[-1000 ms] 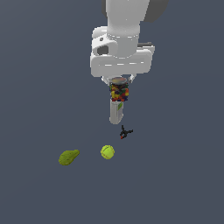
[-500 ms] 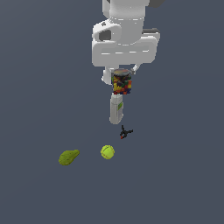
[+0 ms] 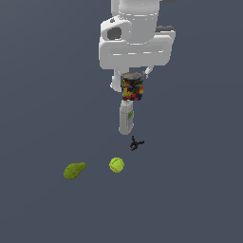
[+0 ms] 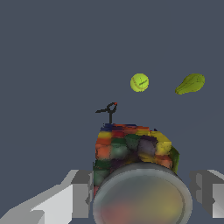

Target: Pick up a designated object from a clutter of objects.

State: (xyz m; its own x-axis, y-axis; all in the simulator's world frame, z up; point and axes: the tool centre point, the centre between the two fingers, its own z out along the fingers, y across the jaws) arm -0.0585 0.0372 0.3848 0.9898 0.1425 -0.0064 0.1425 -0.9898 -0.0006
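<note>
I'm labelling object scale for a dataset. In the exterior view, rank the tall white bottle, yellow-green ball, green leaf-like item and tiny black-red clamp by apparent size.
1. Tall white bottle, largest.
2. Green lumpy leaf-like item, clearly longer than the ball.
3. Round yellow-green ball.
4. Tiny black-red clamp, smallest.

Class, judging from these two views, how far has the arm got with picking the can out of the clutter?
Done: the can is gripped in the hand and raised above the bottle. In hand: the lift. The ball, leaf-like item and clamp lie below. Left: little, perhaps only holding it.
</note>
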